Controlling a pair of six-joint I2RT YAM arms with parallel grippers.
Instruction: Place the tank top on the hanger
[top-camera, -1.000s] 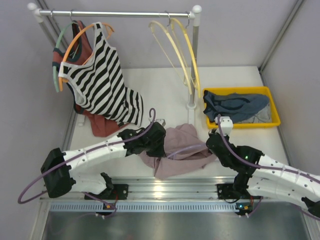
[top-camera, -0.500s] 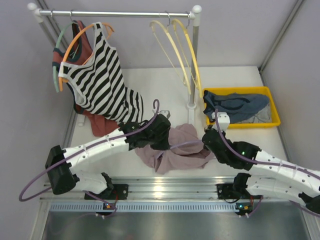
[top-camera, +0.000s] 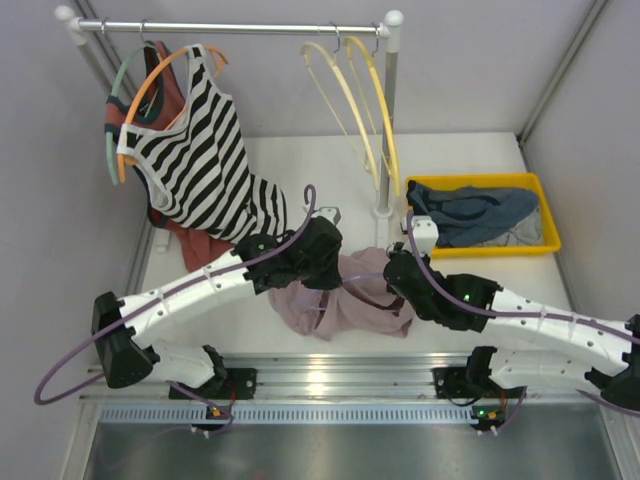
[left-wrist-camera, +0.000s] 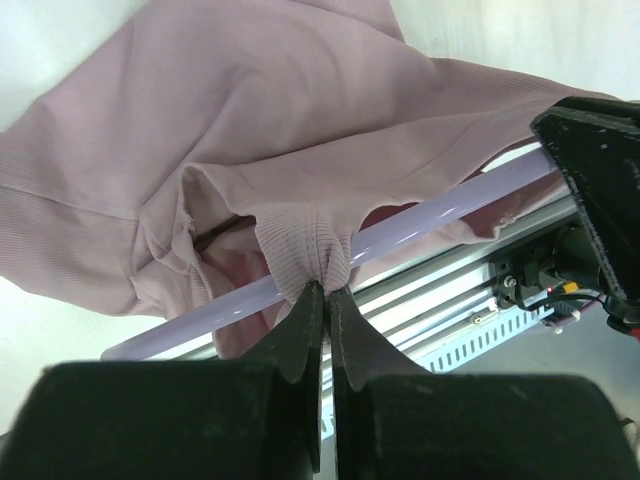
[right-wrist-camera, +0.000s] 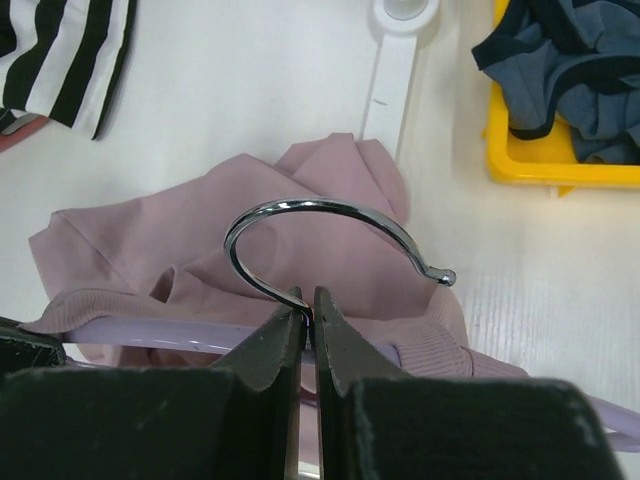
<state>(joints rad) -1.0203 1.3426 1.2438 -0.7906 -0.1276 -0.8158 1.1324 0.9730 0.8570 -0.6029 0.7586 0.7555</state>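
Lavender hanger, thin; long axis runs sideways between the claws, passing under the fabric; chrome hook arches away from the arms, tip toward the yellow bin; tank top mauve, crumpled on the counter left of the bin; left claw pinched tight on its hem; right claw clamped on the hook stem.

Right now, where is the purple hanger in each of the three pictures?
Top external: lavender hanger mid-table, mostly buried in the pink tank top.
Left wrist: its bar runs diagonally through the fabric.
Right wrist: its chrome hook sits centre frame.
Shared landmark: the tank top.
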